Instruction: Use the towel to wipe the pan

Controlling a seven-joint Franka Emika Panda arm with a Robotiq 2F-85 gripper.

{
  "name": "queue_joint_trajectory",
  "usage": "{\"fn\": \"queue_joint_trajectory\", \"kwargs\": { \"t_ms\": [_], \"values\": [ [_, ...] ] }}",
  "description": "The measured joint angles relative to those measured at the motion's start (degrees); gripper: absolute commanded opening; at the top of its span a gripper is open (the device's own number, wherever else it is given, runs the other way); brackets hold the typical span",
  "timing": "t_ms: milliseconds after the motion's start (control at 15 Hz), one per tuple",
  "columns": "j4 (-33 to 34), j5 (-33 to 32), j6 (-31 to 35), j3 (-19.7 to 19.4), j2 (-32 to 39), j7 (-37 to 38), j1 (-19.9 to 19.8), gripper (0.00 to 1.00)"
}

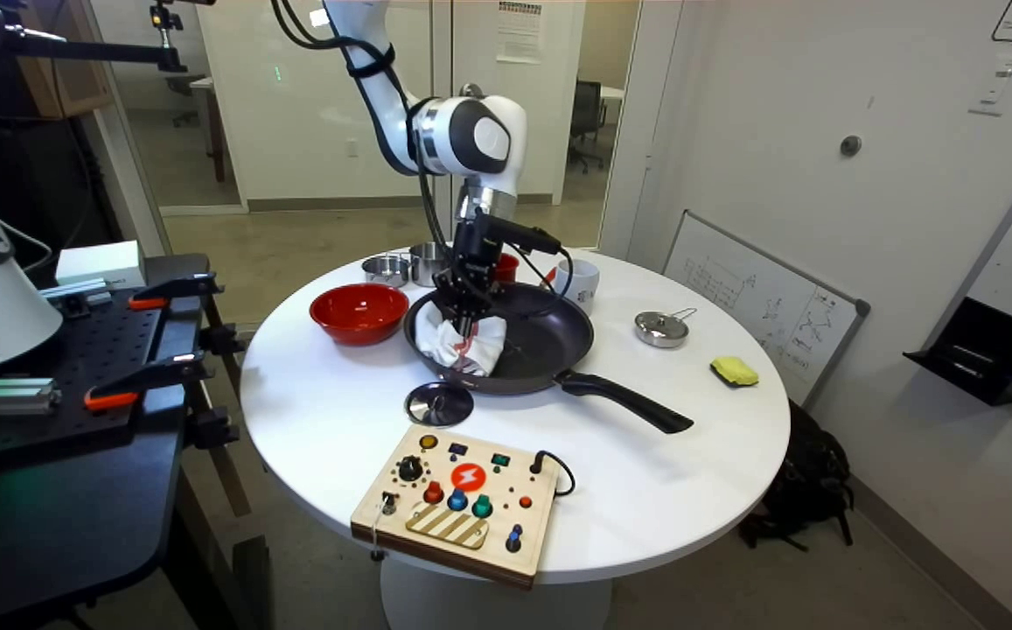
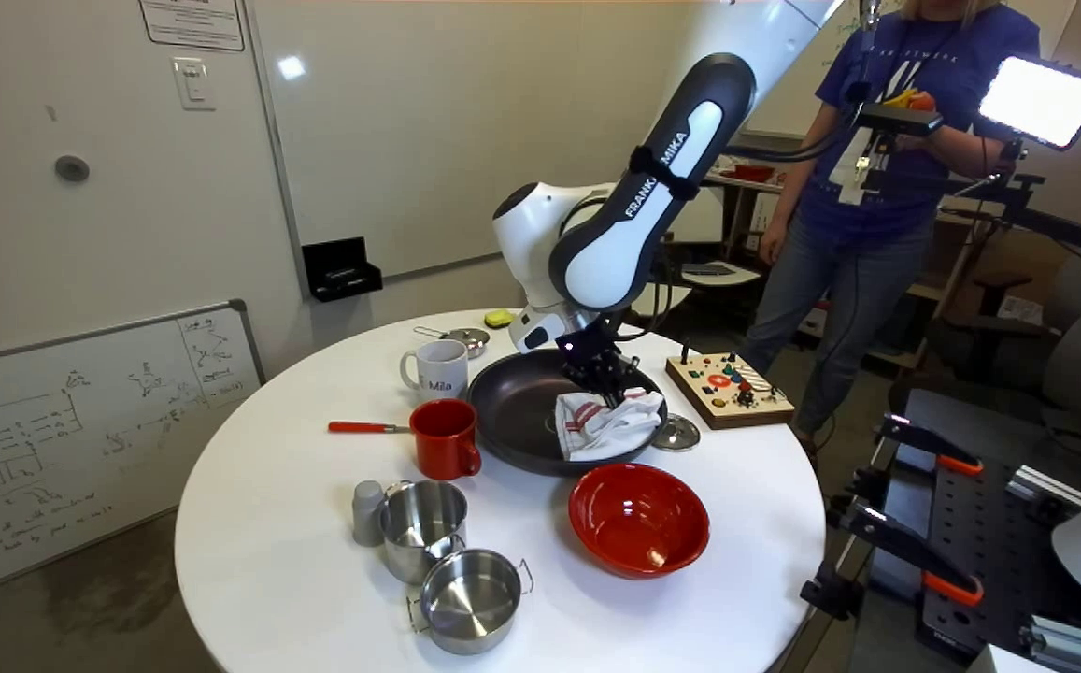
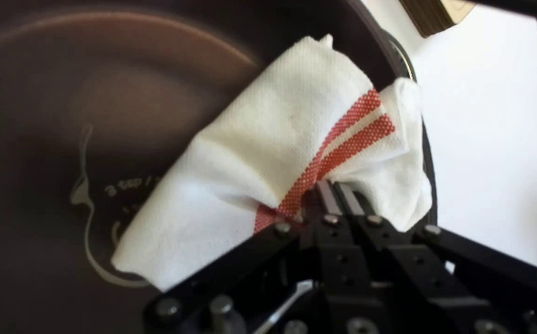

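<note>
A large dark frying pan shows in both exterior views (image 1: 549, 346) (image 2: 517, 411) and fills the left of the wrist view (image 3: 110, 88). A white towel with red stripes lies bunched inside the pan against one side, in both exterior views (image 1: 486, 343) (image 2: 601, 432) and the wrist view (image 3: 249, 139). My gripper (image 3: 338, 188) points down into the pan, its fingers nearly together with the towel bunched around the tips. It also shows in both exterior views (image 1: 464, 325) (image 2: 611, 397). The tips are partly hidden in the folds. A pale streak (image 3: 82, 192) marks the pan floor.
A red bowl (image 2: 638, 519) and a small glass lid (image 1: 440, 404) sit beside the pan. A wooden switch box (image 1: 457, 503), red mug (image 2: 444, 439), white mug (image 2: 442, 369), steel pots (image 2: 472, 603), small lidded pan (image 1: 661, 329) and yellow sponge (image 1: 735, 370) stand around.
</note>
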Motion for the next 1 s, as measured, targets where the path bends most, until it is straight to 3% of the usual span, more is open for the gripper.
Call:
{"fn": "queue_joint_trajectory", "kwargs": {
  "t_ms": [600,1000],
  "values": [
    [7.5,11.6,0.0,1.7,3.6,-2.0,0.0,0.04],
    [10.8,15.6,-2.1,2.7,5.0,-1.7,0.2,0.04]
  ]
}}
